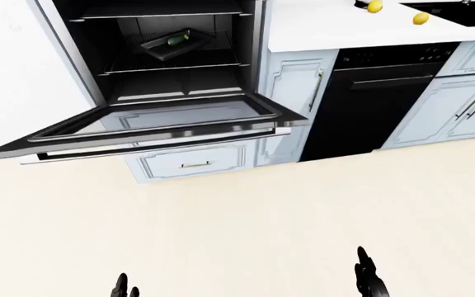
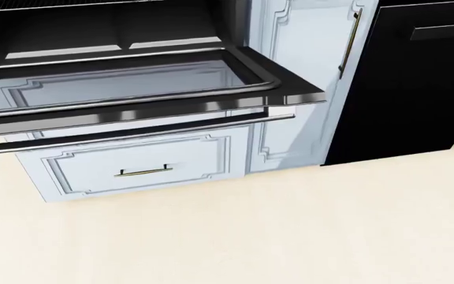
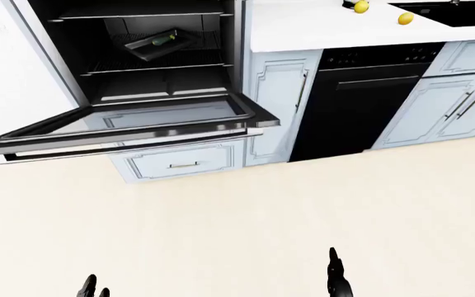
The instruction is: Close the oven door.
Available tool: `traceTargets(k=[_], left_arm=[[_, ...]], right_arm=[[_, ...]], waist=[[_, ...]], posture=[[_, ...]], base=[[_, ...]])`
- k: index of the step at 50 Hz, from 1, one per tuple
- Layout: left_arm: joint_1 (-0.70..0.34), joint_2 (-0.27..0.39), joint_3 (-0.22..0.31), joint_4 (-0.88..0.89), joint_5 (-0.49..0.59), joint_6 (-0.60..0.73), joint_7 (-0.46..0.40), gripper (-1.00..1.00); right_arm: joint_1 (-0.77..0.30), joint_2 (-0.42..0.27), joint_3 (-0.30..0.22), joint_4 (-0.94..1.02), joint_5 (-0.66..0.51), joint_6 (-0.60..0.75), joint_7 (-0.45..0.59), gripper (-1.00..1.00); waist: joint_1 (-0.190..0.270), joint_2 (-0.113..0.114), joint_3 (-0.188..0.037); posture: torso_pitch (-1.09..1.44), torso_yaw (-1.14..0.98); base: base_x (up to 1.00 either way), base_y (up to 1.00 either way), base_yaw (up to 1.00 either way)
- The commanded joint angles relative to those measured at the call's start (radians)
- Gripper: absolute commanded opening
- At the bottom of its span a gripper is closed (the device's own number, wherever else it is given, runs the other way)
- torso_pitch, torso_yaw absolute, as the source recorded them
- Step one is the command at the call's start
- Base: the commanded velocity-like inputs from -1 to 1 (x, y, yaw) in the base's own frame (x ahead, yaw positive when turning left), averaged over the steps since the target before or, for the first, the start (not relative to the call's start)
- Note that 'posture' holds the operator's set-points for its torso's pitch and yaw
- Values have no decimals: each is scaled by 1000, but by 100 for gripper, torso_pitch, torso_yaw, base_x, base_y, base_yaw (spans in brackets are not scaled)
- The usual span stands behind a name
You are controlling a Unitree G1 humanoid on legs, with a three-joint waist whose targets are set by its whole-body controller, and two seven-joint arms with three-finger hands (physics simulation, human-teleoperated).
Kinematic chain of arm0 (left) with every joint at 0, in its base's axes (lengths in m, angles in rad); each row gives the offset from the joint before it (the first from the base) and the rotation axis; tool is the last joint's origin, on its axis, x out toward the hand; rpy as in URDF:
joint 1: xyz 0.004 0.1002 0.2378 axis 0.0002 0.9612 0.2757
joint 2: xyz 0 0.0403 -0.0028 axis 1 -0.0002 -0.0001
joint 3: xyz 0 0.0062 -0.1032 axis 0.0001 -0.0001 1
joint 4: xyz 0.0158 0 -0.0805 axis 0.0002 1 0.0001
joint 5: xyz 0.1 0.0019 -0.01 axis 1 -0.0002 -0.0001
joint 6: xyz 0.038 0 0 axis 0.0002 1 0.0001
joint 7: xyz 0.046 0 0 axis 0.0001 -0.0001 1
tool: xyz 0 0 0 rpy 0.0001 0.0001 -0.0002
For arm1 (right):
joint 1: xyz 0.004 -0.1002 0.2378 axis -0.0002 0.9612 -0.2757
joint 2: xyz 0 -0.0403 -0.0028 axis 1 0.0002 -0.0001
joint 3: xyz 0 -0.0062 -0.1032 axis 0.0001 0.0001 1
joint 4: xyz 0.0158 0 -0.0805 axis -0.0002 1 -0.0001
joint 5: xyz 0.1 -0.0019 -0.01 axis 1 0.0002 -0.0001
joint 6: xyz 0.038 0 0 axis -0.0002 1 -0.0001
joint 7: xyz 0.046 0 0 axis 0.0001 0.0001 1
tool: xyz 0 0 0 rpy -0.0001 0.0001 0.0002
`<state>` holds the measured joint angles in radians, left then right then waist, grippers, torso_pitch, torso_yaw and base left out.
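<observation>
Black glass oven door hangs fully down, well apart from both hands—left hand and right hand empty, fingers apparently loose—so the approach comes first, then lifting its outer edge.

Nothing readable anywhere in these shots, as far as I can see. No brand badge on the oven door, no numbers or markings around the oven cavity, and the black dishwasher has a control strip along its top edge, but it's way too small and dark to make out any characters. The cabinet fronts and the drawer under the oven are plain, no labels or stickers.
</observation>
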<state>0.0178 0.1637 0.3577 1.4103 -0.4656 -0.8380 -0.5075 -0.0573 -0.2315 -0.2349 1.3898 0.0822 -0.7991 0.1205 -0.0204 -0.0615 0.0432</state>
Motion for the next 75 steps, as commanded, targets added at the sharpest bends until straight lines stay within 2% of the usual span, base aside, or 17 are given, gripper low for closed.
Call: traceTargets(k=[1,8,12,13,22,27,28,37,41,42,57,58,62,66,70,71,75], left_arm=[[-5,24,10,-19,-8,-26,-6,100],[-7,27,18,-18,-4,-21,-10,100],[-8,27,20,-18,1,-19,-9,100],[-8,27,21,-18,1,-20,-9,100],[-6,18,16,-21,1,-29,-3,100],[-3,16,8,-21,-3,-32,-1,100],[-3,16,7,-21,-4,-32,-1,100],[-4,22,8,-19,-10,-24,-9,100],[-4,17,5,-21,-8,-27,-5,100],[-3,16,5,-21,-9,-27,-5,100],[-4,20,1,-20,-17,-24,-7,100],[-4,21,2,-20,-17,-23,-8,100],[-6,22,6,-19,-16,-20,-10,100],[-6,23,10,-19,-15,-20,-11,100],[-7,24,14,-18,-12,-18,-13,100],[-7,25,15,-18,-11,-17,-13,100],[-8,23,17,-19,-8,-17,-13,100]], right_arm=[[-9,-4,0,-17,4,-27,2,100],[-9,-3,1,-18,5,-27,2,100],[-9,-3,2,-17,6,-27,2,100],[-8,-3,2,-17,6,-27,2,100],[-11,-5,2,-18,8,-25,4,100],[-10,-4,1,-17,7,-26,4,100],[-9,-3,2,-17,6,-27,3,100],[-8,-3,0,-16,6,-26,5,100],[-10,-3,0,-17,7,-25,5,100],[-11,-3,0,-17,8,-24,5,100],[-10,-4,-1,-17,10,-25,8,100],[-10,-4,-1,-17,10,-25,8,100],[-10,-3,-1,-17,10,-25,9,100],[-9,-4,-1,-17,11,-25,9,100],[-8,-3,0,-17,11,-27,9,100],[-8,-3,0,-17,11,-27,9,100],[-9,-3,0,-18,12,-27,11,100]], waist=[[3,-5,-13],[6,54,-7],[18,181,-33],[23,111,-16],[17,49,-5],[11,-42,-18],[1,1,-9],[4,51,-6],[12,168,-31],[18,120,-23],[11,-40,-16],[2,10,-8],[0,-3,-20],[3,43,-5],[13,171,-29],[19,121,-20],[24,96,-14]], posture=[[0,0],[0,0],[0,0],[0,0],[0,0],[0,0],[0,0],[0,0],[0,0],[0,0],[0,0],[0,0],[0,0],[0,0],[0,0],[0,0],[0,0]], base=[[0,32,0],[0,32,0],[0,31,0],[0,31,0],[0,32,0],[0,32,0],[0,33,0],[0,35,0],[0,39,0],[0,39,0],[0,39,0],[0,39,0],[0,39,0],[0,39,0],[0,39,0],[0,40,0],[0,40,0]])
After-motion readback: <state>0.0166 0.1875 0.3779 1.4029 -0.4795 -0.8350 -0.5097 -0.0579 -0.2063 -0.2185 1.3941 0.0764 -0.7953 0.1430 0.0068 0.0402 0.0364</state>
